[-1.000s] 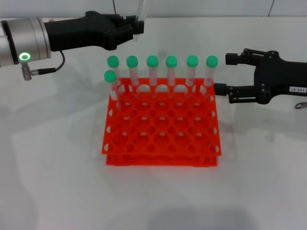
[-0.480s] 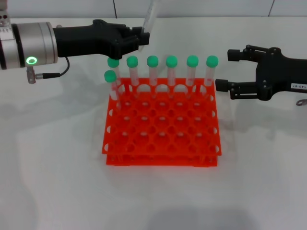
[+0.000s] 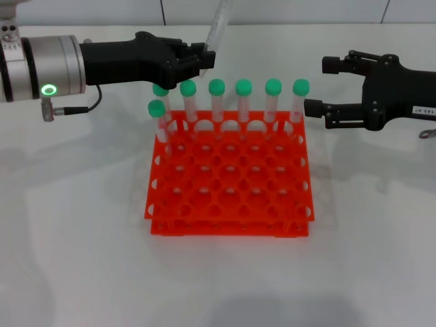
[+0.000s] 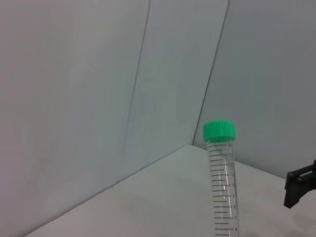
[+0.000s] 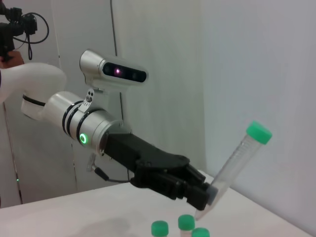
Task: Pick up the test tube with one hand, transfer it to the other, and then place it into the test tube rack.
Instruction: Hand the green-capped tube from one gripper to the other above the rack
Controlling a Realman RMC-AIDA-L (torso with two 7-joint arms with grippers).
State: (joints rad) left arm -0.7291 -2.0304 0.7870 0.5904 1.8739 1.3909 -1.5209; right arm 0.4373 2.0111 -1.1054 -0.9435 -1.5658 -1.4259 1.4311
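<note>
Above the rack [image 3: 229, 178] holding seven tubes [image 3: 244, 102], left gripper [image 3: 201, 56] clamps one test tube [image 5: 236, 163]; right gripper [image 3: 320, 87] spread.

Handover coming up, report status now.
Left gripper shut on test tube, held tilted above rack's back row. Right gripper open, waiting beside rack, apart from tube. Seven tubes racked; nothing between grippers.

The rack [image 3: 230, 182] is bright orange-red. The tube [image 5: 236, 162] is clear with black scale marks and a green cap [image 5: 259, 132]. Both grippers are black; the left wrist [image 3: 42, 68] is silver with a green ring.
</note>
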